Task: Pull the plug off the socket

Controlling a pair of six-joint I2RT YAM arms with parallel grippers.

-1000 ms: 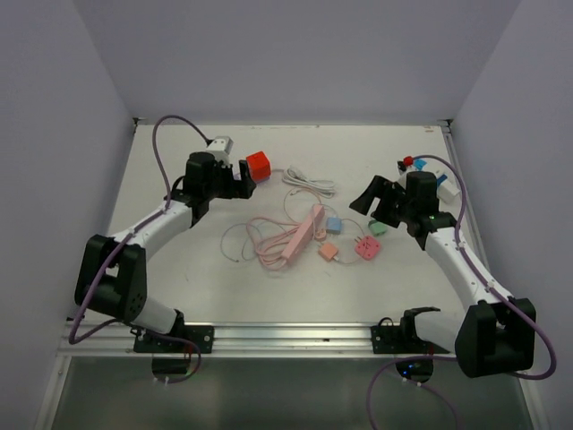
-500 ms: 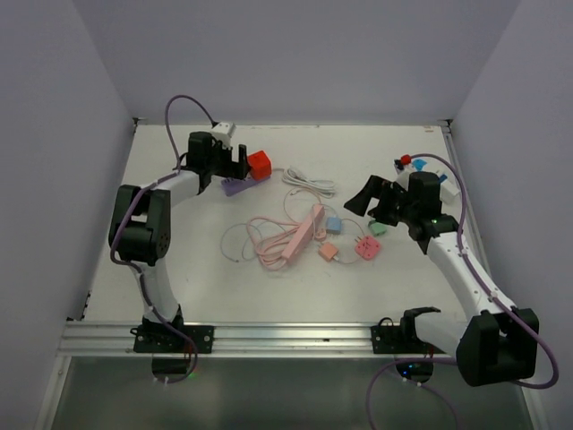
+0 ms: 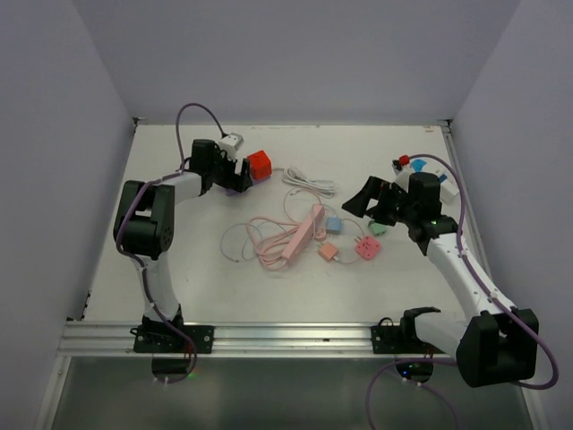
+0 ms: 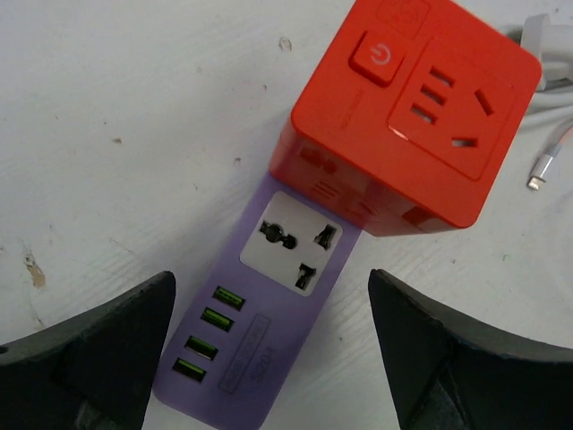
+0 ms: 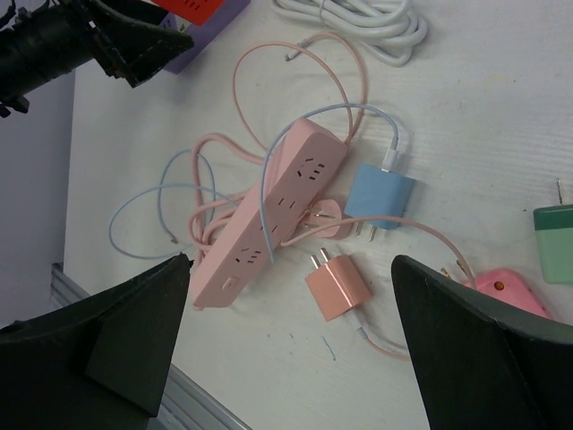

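Observation:
A red cube socket sits joined to the end of a purple socket strip with green USB ports, at the table's back left. My left gripper is open, its fingers either side of the purple strip, touching nothing; in the top view the left gripper is just left of the red cube. My right gripper is open and empty, to the right of the pink power strip at the table's middle; in the top view it shows at the right.
A coiled white cable lies right of the red cube. Around the pink strip lie tangled pink and blue cords, a blue charger, an orange charger, a pink plug and a green plug.
My left arm has swung its elbow right and reached back, bringing the gripper down over the purple strip beside the red cube. My right gripper has edged slightly left.

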